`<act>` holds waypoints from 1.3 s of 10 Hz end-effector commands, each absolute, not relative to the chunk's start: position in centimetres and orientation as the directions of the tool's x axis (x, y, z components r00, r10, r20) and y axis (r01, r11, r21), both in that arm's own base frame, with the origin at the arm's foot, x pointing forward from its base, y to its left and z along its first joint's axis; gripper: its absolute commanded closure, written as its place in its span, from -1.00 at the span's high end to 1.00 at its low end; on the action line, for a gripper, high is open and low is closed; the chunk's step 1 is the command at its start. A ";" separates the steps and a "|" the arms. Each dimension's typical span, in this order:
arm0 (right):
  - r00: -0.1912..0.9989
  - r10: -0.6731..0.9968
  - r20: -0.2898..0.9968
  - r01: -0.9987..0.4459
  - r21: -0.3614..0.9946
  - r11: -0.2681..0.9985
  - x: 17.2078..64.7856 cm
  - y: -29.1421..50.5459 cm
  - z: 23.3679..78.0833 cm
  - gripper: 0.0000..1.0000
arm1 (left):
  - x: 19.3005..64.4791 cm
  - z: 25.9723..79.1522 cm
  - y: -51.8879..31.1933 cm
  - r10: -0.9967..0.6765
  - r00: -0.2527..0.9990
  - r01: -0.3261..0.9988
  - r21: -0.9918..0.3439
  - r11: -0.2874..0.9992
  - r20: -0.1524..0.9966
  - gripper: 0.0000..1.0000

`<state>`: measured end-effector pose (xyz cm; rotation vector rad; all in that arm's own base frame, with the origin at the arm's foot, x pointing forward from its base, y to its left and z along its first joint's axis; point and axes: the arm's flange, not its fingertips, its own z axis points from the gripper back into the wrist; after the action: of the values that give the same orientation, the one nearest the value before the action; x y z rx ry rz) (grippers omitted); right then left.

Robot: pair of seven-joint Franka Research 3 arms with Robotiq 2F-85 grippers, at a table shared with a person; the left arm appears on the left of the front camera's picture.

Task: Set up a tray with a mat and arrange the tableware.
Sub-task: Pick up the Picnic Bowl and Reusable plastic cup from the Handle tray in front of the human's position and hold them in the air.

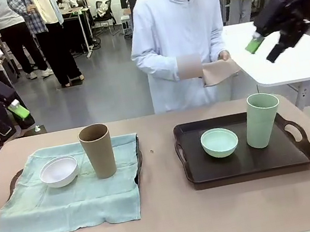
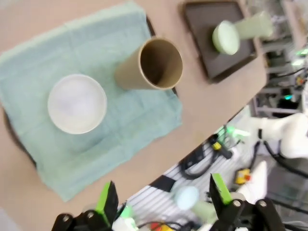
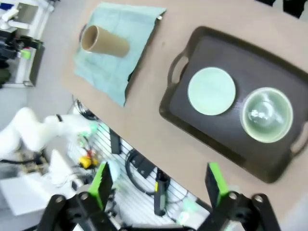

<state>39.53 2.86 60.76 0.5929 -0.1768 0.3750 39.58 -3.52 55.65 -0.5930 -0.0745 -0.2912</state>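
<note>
- The left gripper [image 2: 162, 196] hangs above the table's left edge, jaws apart and empty.
- The right gripper [image 3: 159, 180] sits high at the right, jaws apart and empty.
- The white bowl [image 1: 59, 171] and tan cup [image 1: 97, 151] stand on the green mat [image 1: 67, 197], which covers the left tray [image 1: 14, 180].
- The mint bowl [image 1: 219, 142] and mint cup [image 1: 261, 119] stand on the bare dark tray [image 1: 242, 166].
</note>
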 end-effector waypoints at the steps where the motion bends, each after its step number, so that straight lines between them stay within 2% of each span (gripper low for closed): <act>1: 0.935 0.199 0.293 -0.342 0.607 0.717 38.3 -0.1 59.4 1.00 | 40.2 54.8 -0.8 -0.129 0.978 0.206 -0.644 0.737 0.165 1.00; 3: 0.948 0.116 0.297 -0.293 0.666 0.686 36.4 -4.5 58.4 1.00 | 39.9 54.9 2.4 0.022 0.982 0.115 -0.693 0.712 0.186 1.00; 6: 0.952 0.012 0.306 -0.246 0.741 0.625 33.2 -10.1 56.6 1.00 | 39.0 54.3 7.5 0.130 0.968 0.072 -0.734 0.675 0.215 1.00; 11: 0.952 -0.095 0.290 -0.188 0.803 0.566 31.1 -15.2 53.2 1.00 | 37.6 50.9 13.8 0.149 0.980 0.023 -0.816 0.578 0.133 1.00; 12: 0.952 -0.095 0.290 -0.186 0.798 0.573 31.2 -15.0 53.1 1.00 | 37.1 51.3 13.8 0.107 0.984 0.053 -0.807 0.589 0.143 1.00; 13: 0.957 -0.097 0.273 -0.162 0.784 0.600 30.8 -15.7 53.7 1.00 | 37.7 51.3 14.0 0.165 0.978 -0.001 -0.785 0.619 0.129 1.00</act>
<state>30.89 -15.64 53.41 0.9377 -0.2998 0.0323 37.39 13.93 50.92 -0.9144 -0.1766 0.0774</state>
